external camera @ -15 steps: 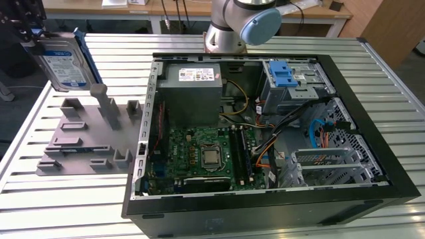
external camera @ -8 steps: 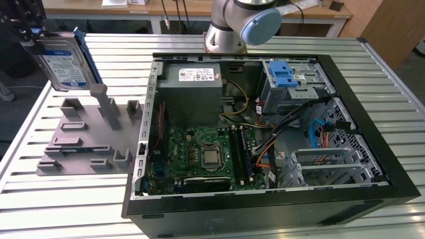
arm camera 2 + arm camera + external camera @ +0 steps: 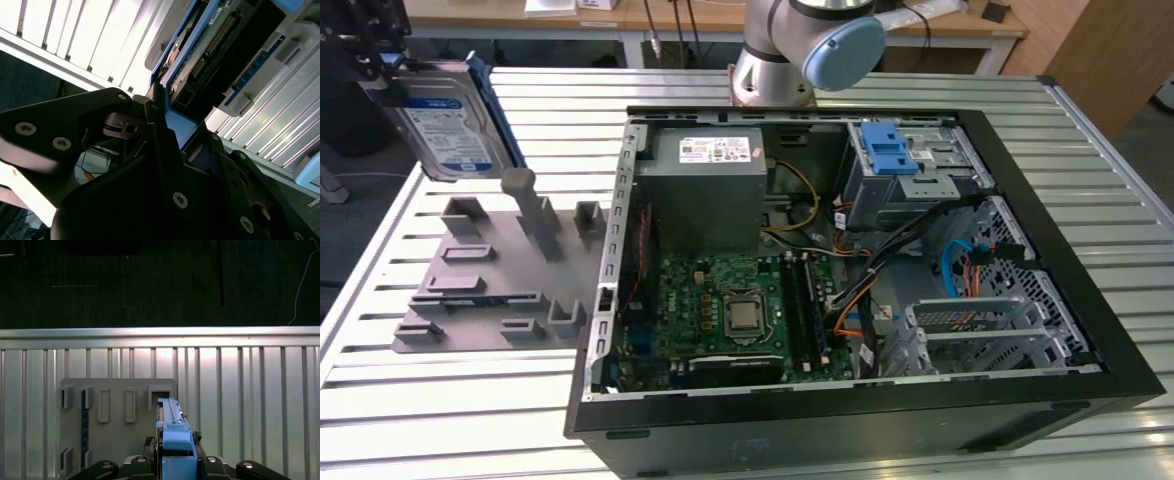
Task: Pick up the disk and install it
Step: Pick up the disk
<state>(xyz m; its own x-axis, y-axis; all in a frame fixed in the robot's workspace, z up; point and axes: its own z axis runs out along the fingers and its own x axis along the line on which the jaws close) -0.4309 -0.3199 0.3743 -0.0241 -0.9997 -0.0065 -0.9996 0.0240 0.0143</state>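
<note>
Hidden / cut off:
- The gripper (image 3: 380, 60) is running out of the exterior view's upper left corner, so only its dark lower part is showing.
- The gripper is covering the disk's (image 3: 447, 125) upper edge.
- In the second wrist view the black fingers (image 3: 155, 107) are blocking much of the disk (image 3: 210, 45). What is showing there is its blue rail, the green circuit board and a row of connector pins.
- In the first wrist view the disk (image 3: 172, 430) is showing edge-on as a narrow blue strip, with its closest end running out of frame.

Grip: the fingers are clamping the disk on both sides.

Position: the disk is hanging in the air on the exterior view's left. It is above the far end of the grey plate (image 3: 480, 290) lying on the slatted table (image 3: 400, 420). It is well apart from the open case (image 3: 854, 420) and touching neither.

Orientation: the disk is standing on edge, with its blue-and-white label facing the exterior camera. Its long axis is running roughly up and down and leaning slightly. The blue rail is lying along the edge on the exterior view's right.
</note>
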